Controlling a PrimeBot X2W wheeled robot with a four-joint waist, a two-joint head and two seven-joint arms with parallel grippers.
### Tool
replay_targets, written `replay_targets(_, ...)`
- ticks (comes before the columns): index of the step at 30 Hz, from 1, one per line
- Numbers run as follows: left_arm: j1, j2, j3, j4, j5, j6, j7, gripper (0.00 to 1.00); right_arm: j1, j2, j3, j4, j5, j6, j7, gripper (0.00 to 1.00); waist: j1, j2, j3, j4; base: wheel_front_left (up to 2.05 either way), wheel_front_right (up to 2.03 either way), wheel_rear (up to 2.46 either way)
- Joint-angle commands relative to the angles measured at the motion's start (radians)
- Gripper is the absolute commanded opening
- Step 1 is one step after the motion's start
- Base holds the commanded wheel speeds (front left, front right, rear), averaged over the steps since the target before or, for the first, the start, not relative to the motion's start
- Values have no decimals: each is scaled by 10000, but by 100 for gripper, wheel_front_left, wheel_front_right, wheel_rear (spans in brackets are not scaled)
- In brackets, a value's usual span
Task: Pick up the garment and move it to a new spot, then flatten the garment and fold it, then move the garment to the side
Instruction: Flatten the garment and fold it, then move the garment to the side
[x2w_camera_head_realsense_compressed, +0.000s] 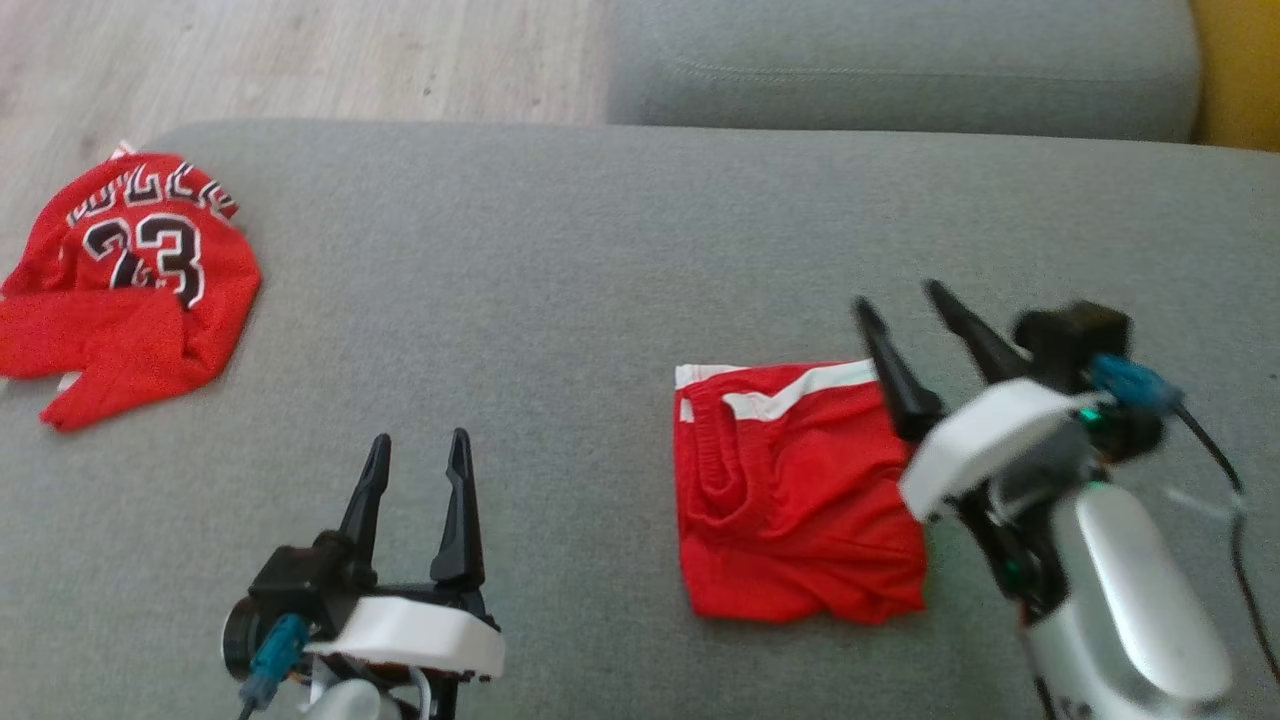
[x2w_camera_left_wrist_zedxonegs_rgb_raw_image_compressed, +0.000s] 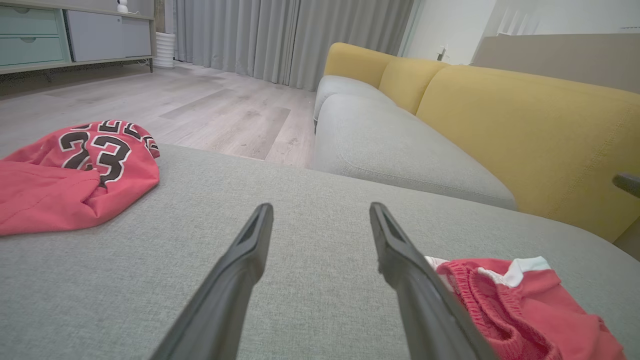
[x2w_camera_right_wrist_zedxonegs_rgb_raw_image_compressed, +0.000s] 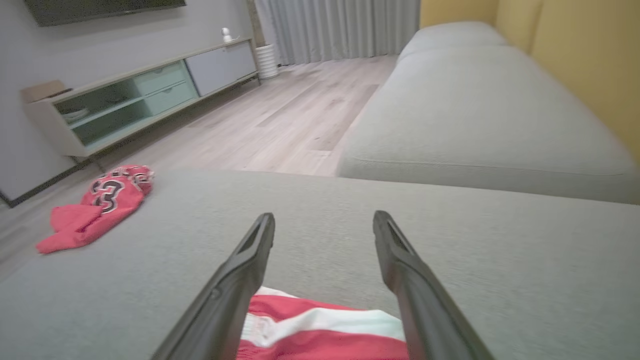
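You're seeing folded red mesh shorts with white trim (x2w_camera_head_realsense_compressed: 795, 495) lying lower right of centre on grey fabric cushion (x2w_camera_head_realsense_compressed: 560, 300). Right gripper (x2w_camera_head_realsense_compressed: 897, 297) is sitting over shorts' upper-right corner, fingers apart, empty; nearer arm. Left gripper (x2w_camera_head_realsense_compressed: 420, 438) is sitting lower left, fingers apart, shorts to its right.

Living room with a pale wood-plank floor (x2w_camera_left_wrist_zedxonegs_rgb_raw_image_compressed: 210, 110). A wide grey upholstered cushion (x2w_camera_head_realsense_compressed: 620, 250) lies in the foreground. Beyond it is a grey sofa seat (x2w_camera_left_wrist_zedxonegs_rgb_raw_image_compressed: 400, 150) with yellow backrests (x2w_camera_left_wrist_zedxonegs_rgb_raw_image_compressed: 525, 125). Grey floor-length curtains (x2w_camera_left_wrist_zedxonegs_rgb_raw_image_compressed: 280, 35) hang behind. A low cabinet (x2w_camera_right_wrist_zedxonegs_rgb_raw_image_compressed: 140, 95) with pale green drawers stands against a pale wall (x2w_camera_right_wrist_zedxonegs_rgb_raw_image_compressed: 15, 65).
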Motion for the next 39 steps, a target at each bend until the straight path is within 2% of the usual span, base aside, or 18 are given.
replay_targets(1,-478,60,347,-206,-6,39,-51,100,45,-89,-33,-428,-264,75,-229,100,0,0,-126,-141,0,0,0)
replay_targets(5,-406,85,381,-19,-79,19,-78,100,608,-260,-674,-698,-1233,75,-1120,100,0,0,-328,-311,0,0,0)
replay_targets(13,119,179,481,387,-219,60,-219,100,2110,165,-1662,-1082,-2121,75,-2562,100,0,0,-677,-489,0,0,0)
replay_targets(17,395,263,512,499,-223,87,-290,100,2661,228,-1867,-1145,-2241,75,-2755,100,0,0,-776,-523,0,0,0)
replay_targets(25,812,441,621,563,-256,125,-386,100,3354,236,-1832,-1145,-1481,75,-2945,100,0,0,-904,-446,0,0,0)
replay_targets(39,802,429,569,605,-287,171,-359,100,3446,238,-1723,-903,-1423,75,-2699,100,0,0,-865,-307,0,0,0)
